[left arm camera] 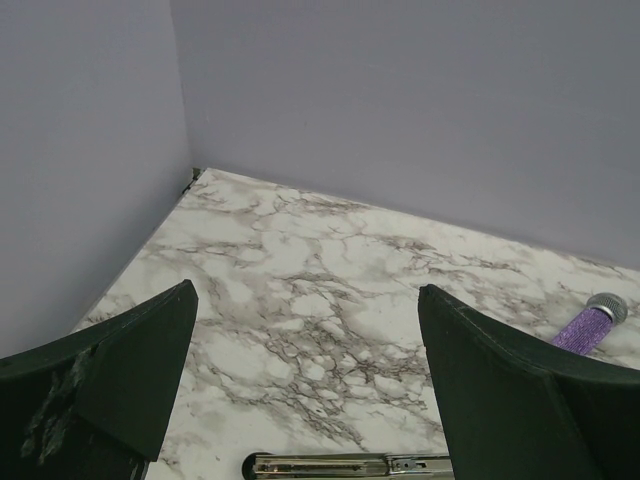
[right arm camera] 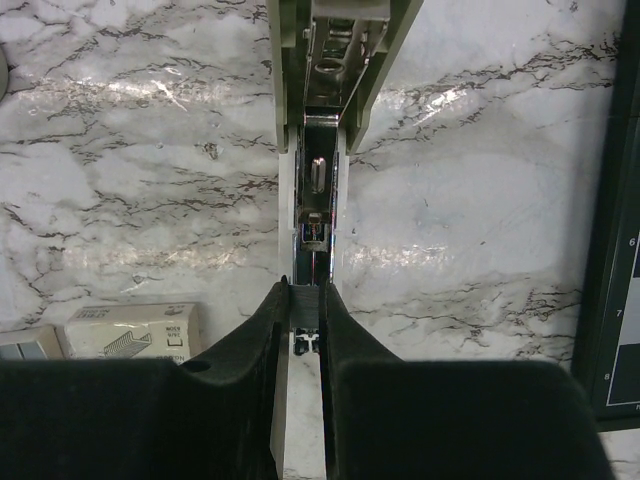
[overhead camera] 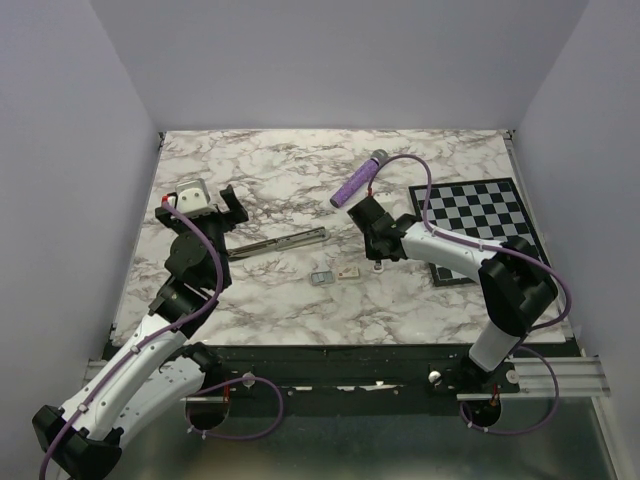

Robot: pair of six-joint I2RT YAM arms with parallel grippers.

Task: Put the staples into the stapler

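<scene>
while the right end effector (right arm camera: 305, 300) is pressed nearly together, pinching a small grey strip of staples over the open channel of the stapler (right arm camera: 345, 45), the left end effector (left arm camera: 308, 300) hangs spread wide with nothing between its fingers. the stapler lies on the marble worktop (overhead camera: 290, 170) just beside the checkered mat (overhead camera: 490, 205), and its beige shell appears to stand open, leaving the channel exposed. the cream staple box (right arm camera: 130, 332) sits close to the stapler on the side away from the mat. the grey block of staples (overhead camera: 321, 278) lies just past the box, a little farther from the mat. a purple cylinder (overhead camera: 355, 182) rests near the mat's far side, and a slim metal strip (overhead camera: 278, 243) lies well apart from the mat, with the left end effector beyond it.

no staples look loaded yet, so the risks lie in the drop. the grey strip is tiny, so fingers pressing too hard on it could snap it. the right fingers hover over the very rail the staples must enter, so they may block the channel. if the thin pinch slips, the strip could twist or fall beside the channel. the two arms would also have to work close together beside the mat, where they could collide.
</scene>
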